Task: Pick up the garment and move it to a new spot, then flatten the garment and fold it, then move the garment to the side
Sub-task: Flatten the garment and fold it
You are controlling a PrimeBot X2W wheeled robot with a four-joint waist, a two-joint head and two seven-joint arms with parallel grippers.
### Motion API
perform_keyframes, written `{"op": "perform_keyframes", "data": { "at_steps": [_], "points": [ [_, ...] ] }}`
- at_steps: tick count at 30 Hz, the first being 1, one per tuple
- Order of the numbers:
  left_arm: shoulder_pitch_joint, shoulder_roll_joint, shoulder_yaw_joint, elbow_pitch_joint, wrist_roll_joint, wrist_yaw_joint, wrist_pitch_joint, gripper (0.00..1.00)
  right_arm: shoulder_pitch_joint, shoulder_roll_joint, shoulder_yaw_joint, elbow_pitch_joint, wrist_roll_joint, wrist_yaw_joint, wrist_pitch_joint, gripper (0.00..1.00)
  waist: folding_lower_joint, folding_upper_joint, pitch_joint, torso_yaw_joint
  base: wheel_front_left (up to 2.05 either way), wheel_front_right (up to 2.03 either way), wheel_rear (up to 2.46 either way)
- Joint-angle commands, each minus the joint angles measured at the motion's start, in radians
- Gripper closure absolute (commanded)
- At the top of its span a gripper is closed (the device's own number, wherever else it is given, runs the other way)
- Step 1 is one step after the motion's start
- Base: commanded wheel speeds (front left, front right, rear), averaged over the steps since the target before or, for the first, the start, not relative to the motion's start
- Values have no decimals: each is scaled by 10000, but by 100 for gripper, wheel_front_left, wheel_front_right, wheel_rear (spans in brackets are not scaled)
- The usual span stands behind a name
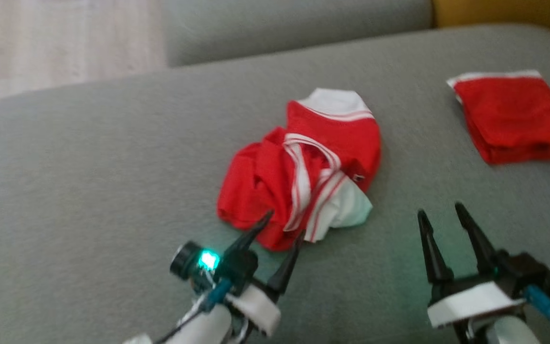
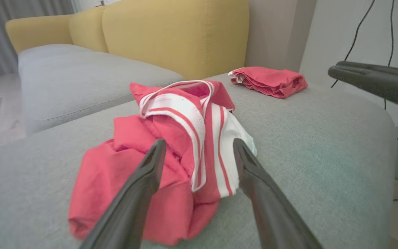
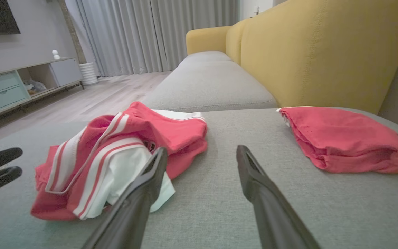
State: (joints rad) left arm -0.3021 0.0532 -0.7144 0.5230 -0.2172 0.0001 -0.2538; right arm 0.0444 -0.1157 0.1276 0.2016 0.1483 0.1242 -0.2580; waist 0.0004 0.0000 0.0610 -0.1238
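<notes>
A crumpled red garment with white striped trim (image 1: pixel 299 172) lies mid-seat on the grey fabric sofa cushion (image 1: pixel 89 167). The left tool (image 1: pixel 286 222), jaws apart, is at its near edge. The right tool (image 1: pixel 439 209), also apart, is alongside.

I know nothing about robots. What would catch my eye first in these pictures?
A crumpled red and white garment lies in a heap in the middle of the grey cushion, the brightest thing there. A second red garment, neatly folded, sits at the cushion's far right. Two dark open pincers reach in from the near side: the left pincer right at the heap's near edge, the right pincer over bare cushion.
</notes>
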Motion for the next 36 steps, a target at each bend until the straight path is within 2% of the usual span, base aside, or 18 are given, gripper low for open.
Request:
{"op": "perform_keyframes", "data": {
  "at_steps": [1,10,17,21,22,23,24,31,36],
  "points": [
    [-653,-29,119,-138,-108,14,-80,0,-498,-193,237,-398,-9,65,-38,0,-4,0,686,-727,0,0,0],
    [-1437,-30,-366,619,-362,150,-80,0,-761,-56,262,-378,-117,65,-38,0,-4,0,1148,-1462,0,0,0],
    [-1717,-30,-182,1638,-290,1134,-80,0,-862,64,327,-579,-120,65,-38,0,-4,0,1157,-1582,0,0,0],
    [-1804,-30,-130,1898,-392,1380,-80,0,-908,105,394,-636,-103,65,-38,0,-4,0,1110,-1539,0,0,0],
    [-1817,-30,-150,1919,-436,1344,-80,13,-916,110,405,-634,-98,65,-38,0,-4,0,1094,-1523,0,0,0],
    [-1831,-30,-163,1890,-492,1288,-80,60,-922,116,412,-632,-93,65,-38,0,-4,0,1076,-1507,0,0,0],
    [-1836,-30,-189,1820,-567,1183,-80,100,-924,124,412,-629,-89,65,-38,0,-4,0,1053,-1491,0,0,0],
    [-2042,-30,-549,1528,-1169,521,-80,100,-841,221,440,-522,-49,65,-38,0,-4,0,620,-1551,0,0,0],
    [-3161,-30,-1122,939,-2116,11,-63,100,-787,324,641,-430,4,65,-38,0,-4,0,103,-1841,0,0,0]
  ]
}}
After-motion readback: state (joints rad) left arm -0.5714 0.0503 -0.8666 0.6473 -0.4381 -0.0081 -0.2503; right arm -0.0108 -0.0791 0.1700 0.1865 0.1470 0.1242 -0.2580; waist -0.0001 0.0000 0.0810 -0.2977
